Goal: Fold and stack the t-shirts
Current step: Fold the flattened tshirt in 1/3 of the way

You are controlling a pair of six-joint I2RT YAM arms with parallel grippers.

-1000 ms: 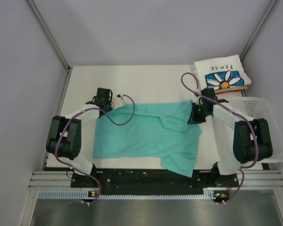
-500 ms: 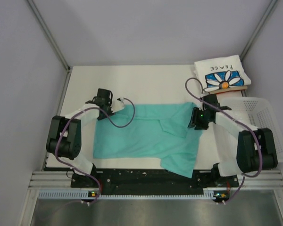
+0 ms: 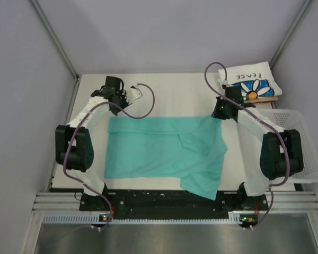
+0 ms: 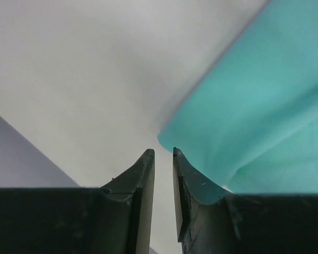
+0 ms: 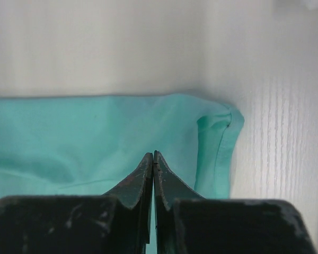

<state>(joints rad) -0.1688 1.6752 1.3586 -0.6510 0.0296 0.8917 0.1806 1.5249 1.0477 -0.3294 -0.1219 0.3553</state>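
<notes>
The teal-green t-shirt [image 3: 159,148] lies spread on the white table [image 3: 175,95], with a folded flap and a sleeve at its right. My left gripper [image 3: 117,106] is just beyond the shirt's far left corner. In the left wrist view its jaws [image 4: 164,153] stand slightly apart and empty, with the shirt [image 4: 265,95] to their right. My right gripper [image 3: 220,112] sits at the far right corner. In the right wrist view it [image 5: 153,154] is shut with its tips above the teal cloth [image 5: 95,132]. The daisy "PEACE" t-shirt [image 3: 250,84] lies folded at the far right corner of the table.
A white mesh basket [image 3: 302,143] stands on the table at its right edge, beside the right arm. Grey walls enclose the table at the back and on both sides.
The left gripper let go of the shirt's far left corner and moved away toward the back. The right gripper moved toward the back. The shirt's far edge now lies straight.
</notes>
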